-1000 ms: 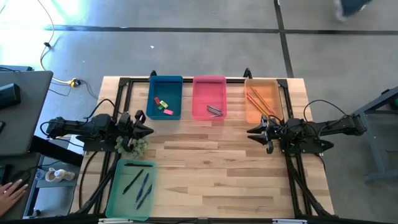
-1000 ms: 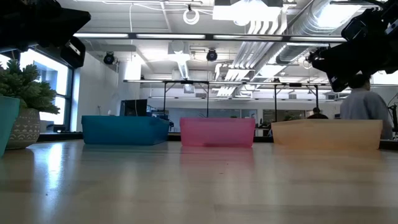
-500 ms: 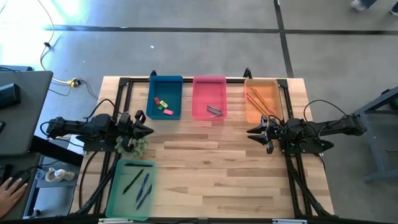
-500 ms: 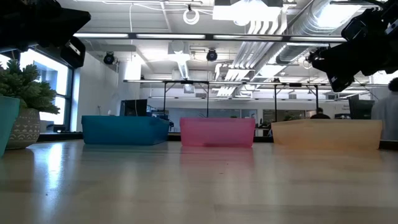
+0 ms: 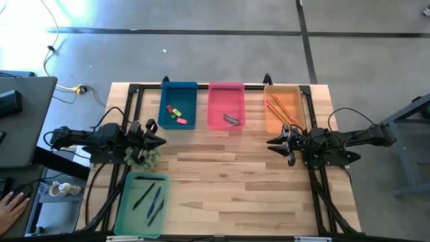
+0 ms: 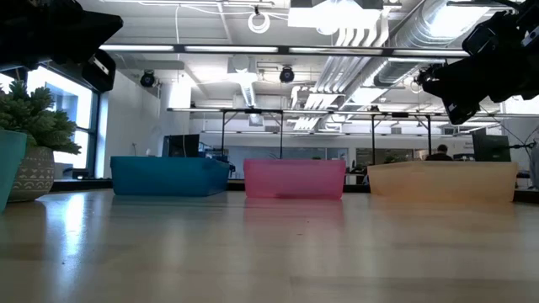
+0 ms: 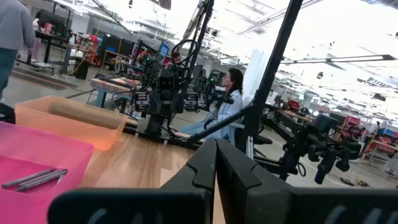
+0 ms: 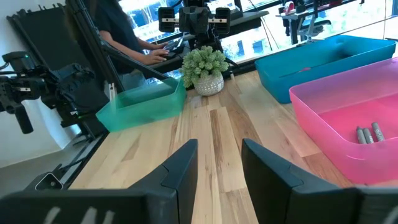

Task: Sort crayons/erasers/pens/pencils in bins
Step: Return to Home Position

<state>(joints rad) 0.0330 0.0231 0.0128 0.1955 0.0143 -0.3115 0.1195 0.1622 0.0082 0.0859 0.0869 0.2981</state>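
Three bins stand in a row at the table's far edge. The dark blue bin (image 5: 179,105) holds the erasers (image 5: 175,115), the pink bin (image 5: 226,105) the grey crayons (image 5: 232,119), and the orange bin (image 5: 283,109) the pencils (image 5: 281,107). The mint green bin (image 5: 142,204) sits at the near left with the pens (image 5: 152,198) lying flat in it. My left gripper (image 5: 162,140) hovers shut and holds nothing at the table's left edge. My right gripper (image 5: 269,142) hovers open and holds nothing at the right edge, near the orange bin. Their fingertips point at each other.
A small potted plant (image 5: 142,156) stands beside my left gripper, just beyond the green bin. The bare wooden table top (image 5: 228,188) spreads between the arms. A person's hand (image 5: 10,204) shows off the table at the near left.
Both arms have kept still and nothing on the table has moved. A person beyond the table's far right has walked out of view.
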